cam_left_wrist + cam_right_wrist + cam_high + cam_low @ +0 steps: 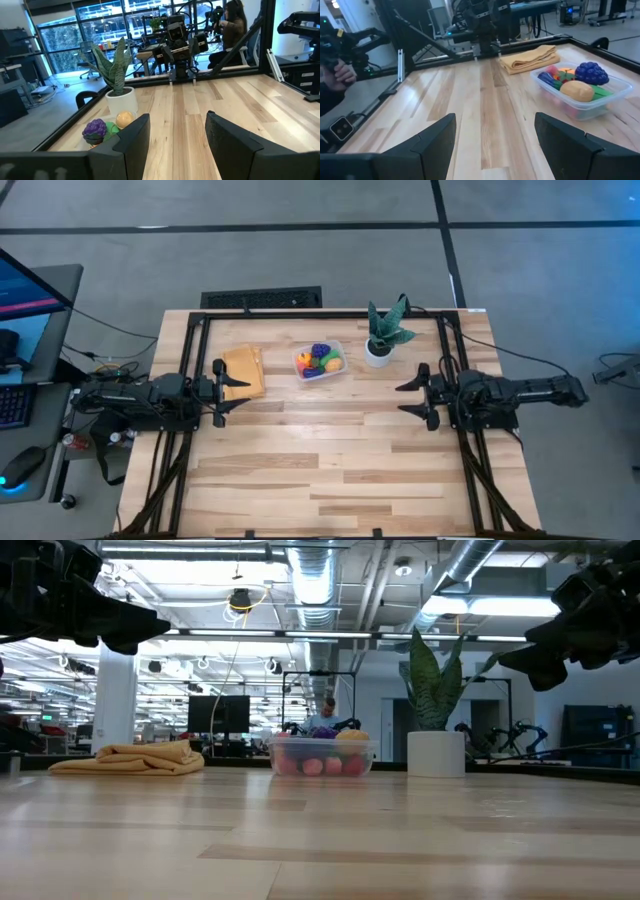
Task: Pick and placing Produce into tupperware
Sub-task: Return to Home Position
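The clear tupperware (320,362) sits on the table toward its far edge, holding the produce (319,358): purple grapes (591,73), a tan-yellow piece, orange, green and red bits. It also shows as the tupperware (322,755) in the low view and the tupperware (580,92) in the right wrist view. My left gripper (222,389) hovers open at the table's left side. My right gripper (418,396) hovers open at the right side. Both are raised and far from the tub.
A folded tan-yellow cloth (244,370) lies left of the tub. A spiky green plant in a white pot (381,338) stands right of it. Bare wood fills the table's middle and near half. A black frame edges the table. People sit in the room behind.
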